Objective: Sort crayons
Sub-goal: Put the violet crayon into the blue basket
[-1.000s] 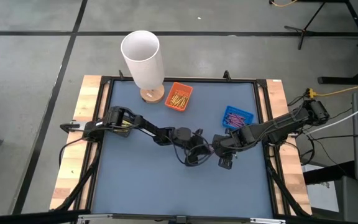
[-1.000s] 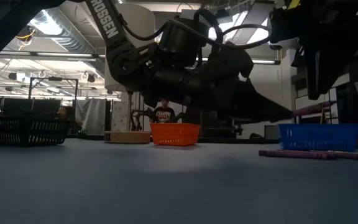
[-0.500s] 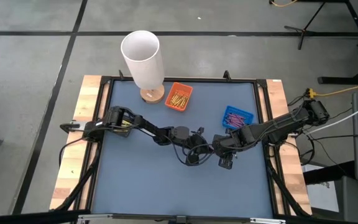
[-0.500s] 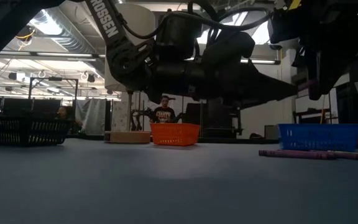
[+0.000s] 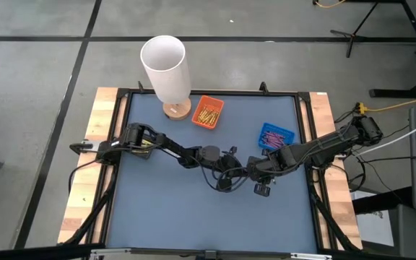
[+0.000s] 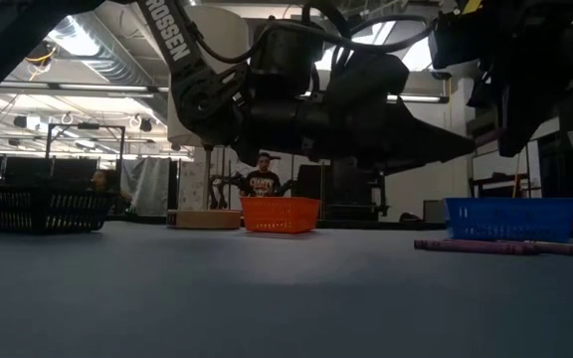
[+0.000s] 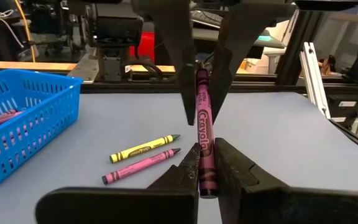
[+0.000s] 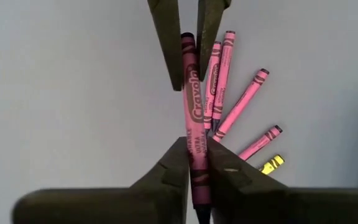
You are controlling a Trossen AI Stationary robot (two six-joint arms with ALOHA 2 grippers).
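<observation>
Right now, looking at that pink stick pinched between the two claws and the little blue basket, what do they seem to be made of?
The pink crayon, pinched at both ends by the left gripper and the right gripper, looks like wax in a matte paper wrapper: printed lettering and dark bands show on it. The blue basket looks like moulded plastic: a slightly glossy open lattice wall with a solid rim.

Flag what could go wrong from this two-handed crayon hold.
1. Left hand and right hand both pinch the same purple crayon; pulling apart before one releases could snap it.
2. If it slips, it drops among the loose crayons on the table, not the blue tray.
</observation>
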